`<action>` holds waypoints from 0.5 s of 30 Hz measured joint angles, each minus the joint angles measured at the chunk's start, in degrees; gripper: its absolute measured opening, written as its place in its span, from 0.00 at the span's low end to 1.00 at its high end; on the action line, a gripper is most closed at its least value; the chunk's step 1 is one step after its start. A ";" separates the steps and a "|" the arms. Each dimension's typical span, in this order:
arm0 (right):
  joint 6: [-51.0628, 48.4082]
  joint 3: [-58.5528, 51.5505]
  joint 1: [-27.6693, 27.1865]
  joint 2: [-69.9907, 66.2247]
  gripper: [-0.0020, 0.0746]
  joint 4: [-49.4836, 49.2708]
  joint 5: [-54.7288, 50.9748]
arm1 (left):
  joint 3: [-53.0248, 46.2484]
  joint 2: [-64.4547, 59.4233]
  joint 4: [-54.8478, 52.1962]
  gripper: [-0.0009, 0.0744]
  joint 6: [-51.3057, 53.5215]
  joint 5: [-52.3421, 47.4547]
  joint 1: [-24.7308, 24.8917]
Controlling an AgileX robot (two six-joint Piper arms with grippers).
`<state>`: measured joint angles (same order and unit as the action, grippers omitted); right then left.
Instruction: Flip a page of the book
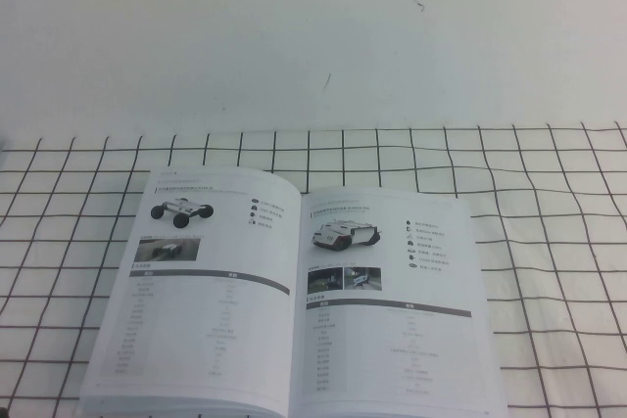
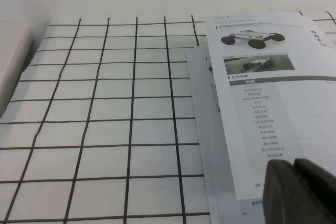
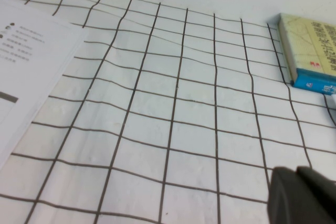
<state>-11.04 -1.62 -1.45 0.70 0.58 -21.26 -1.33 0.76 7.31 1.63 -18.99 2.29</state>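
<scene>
The book (image 1: pixel 294 301) lies open and flat on the gridded cloth, near the table's front edge. Its left page (image 1: pixel 201 291) and right page (image 1: pixel 392 310) each carry a small vehicle photo, icons and a table. Neither arm shows in the high view. In the left wrist view, my left gripper (image 2: pixel 294 165) hangs shut just above the lower part of the left page (image 2: pixel 257 87), with the edges of further leaves (image 2: pixel 202 129) fanned out beneath it. My right gripper (image 3: pixel 296 172) is shut over bare cloth, well clear of the right page's corner (image 3: pixel 31 61).
The black-gridded white cloth (image 1: pixel 549 242) covers the table's near half, with plain white surface (image 1: pixel 294 36) behind it. A yellow and blue box (image 3: pixel 310 51) lies at the cloth's far edge on the right side. A white block (image 2: pixel 13 56) sits beyond the cloth's left edge.
</scene>
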 joint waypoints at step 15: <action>0.00 0.00 0.00 0.00 0.02 0.00 23.89 | -0.24 0.00 -0.19 0.01 0.00 18.99 0.00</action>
<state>-11.04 -1.62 -1.45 0.70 0.58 2.63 -1.58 0.76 7.11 1.63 0.00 2.29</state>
